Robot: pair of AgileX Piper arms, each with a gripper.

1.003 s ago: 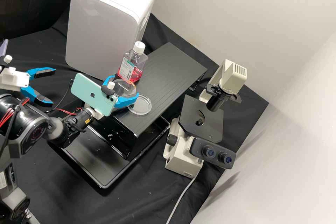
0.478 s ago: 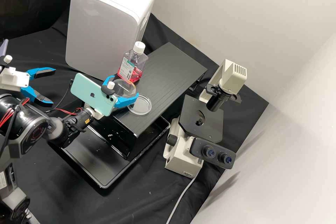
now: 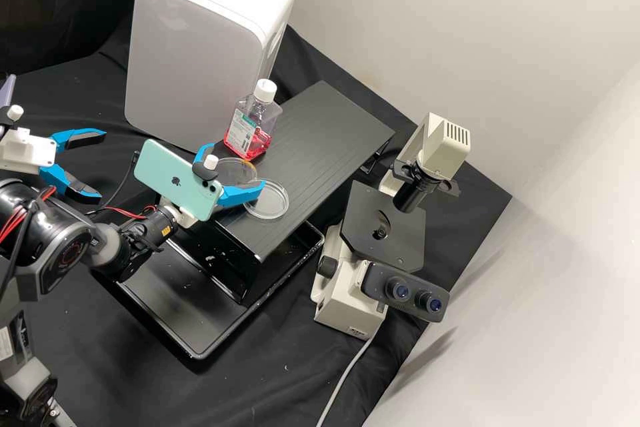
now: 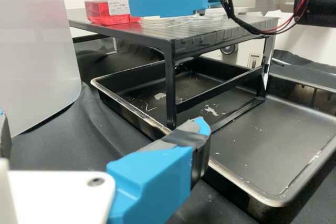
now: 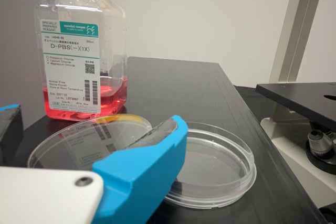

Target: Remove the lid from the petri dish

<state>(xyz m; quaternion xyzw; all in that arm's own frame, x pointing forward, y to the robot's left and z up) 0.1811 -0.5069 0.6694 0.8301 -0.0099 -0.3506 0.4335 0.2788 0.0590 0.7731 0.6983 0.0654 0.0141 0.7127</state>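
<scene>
While the right hand grips one lid, one dish lies bare

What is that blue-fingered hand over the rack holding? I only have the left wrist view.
Observer: The right hand is shut on the clear lid, with one finger on each side of it.
Operator: Is the lid off the dish?
Observer: It is held offset to one side of the dish base, which sits uncovered on the rack shelf. The lid overlaps the base's edge, and I cannot tell whether they touch.
Operator: And my own hand?
Observer: The left hand is open and holds nothing. It is beside the rack, over the black bench.
</scene>
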